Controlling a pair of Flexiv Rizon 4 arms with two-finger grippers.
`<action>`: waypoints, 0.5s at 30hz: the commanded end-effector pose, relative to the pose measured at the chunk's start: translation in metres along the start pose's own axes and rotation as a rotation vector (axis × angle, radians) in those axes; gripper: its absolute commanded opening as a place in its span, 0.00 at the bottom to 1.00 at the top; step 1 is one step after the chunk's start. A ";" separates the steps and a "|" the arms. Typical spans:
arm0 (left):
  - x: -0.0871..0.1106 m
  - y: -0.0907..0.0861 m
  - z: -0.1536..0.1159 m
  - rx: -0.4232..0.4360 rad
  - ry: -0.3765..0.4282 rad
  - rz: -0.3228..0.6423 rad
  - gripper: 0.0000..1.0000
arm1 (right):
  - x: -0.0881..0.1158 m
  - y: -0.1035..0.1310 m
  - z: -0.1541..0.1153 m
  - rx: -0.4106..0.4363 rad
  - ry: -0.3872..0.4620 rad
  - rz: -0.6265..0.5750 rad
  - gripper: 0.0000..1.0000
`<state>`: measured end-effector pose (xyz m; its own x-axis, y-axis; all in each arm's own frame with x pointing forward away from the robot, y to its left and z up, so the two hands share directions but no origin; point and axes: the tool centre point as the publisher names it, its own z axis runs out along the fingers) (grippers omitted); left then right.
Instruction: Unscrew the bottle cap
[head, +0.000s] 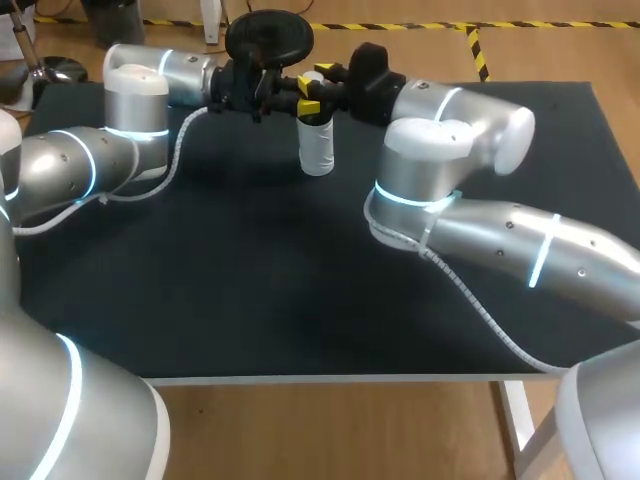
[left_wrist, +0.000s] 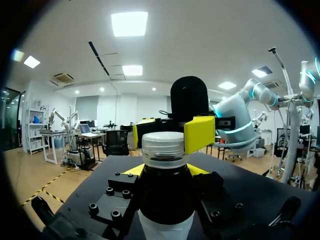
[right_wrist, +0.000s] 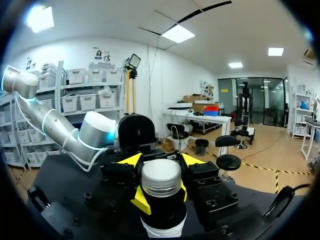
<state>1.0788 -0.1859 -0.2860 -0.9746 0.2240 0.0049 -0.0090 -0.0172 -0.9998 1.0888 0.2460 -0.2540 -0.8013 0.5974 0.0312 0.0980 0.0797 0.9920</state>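
One bottle (head: 317, 150) stands upright on the black table (head: 250, 290), in the upper middle of my head view, dark in its upper half with a white band around its lower half. Its cap (left_wrist: 163, 148) is pale and ribbed and sits on the neck. In the head view the cap is mostly hidden where the two grippers meet above the bottle. My left gripper (head: 288, 95) comes in from the upper left. In its own wrist view (left_wrist: 165, 172) the yellow tips show as slivers pressed against the dark shoulders on either side, so I read it as closed on the bottle just under the cap. My right gripper (head: 320, 90) comes in from the right, facing the left one across the bottle. In the left wrist view one of its yellow fingers (left_wrist: 199, 134) lies against the side of the cap, and the other shows just past the opposite side. In the right wrist view (right_wrist: 162, 196) its yellow tips are at the two sides of the cap, so I take it as clamped on the cap. My left arm (head: 135, 100) bends across the upper left of the head view. My right arm (head: 440, 150) fills the right side, with a coiled cable (head: 470, 300) trailing down along it.
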 end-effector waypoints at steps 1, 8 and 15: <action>-0.004 -0.001 0.002 0.000 0.008 0.000 0.00 | -0.012 -0.008 -0.002 -0.038 0.164 -0.022 0.00; -0.004 -0.001 0.002 0.000 0.008 0.000 0.00 | -0.017 -0.009 -0.003 -0.076 0.369 -0.060 0.00; -0.004 -0.001 0.002 0.000 0.008 0.000 0.00 | -0.018 -0.008 -0.006 -0.107 0.617 -0.030 0.00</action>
<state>1.0810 -0.1914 -0.2859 -0.9750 0.2222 0.0046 -0.0080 -0.0146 -0.9999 1.0880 0.2373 -0.2533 -0.9517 0.3057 0.0301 0.0278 -0.0120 0.9995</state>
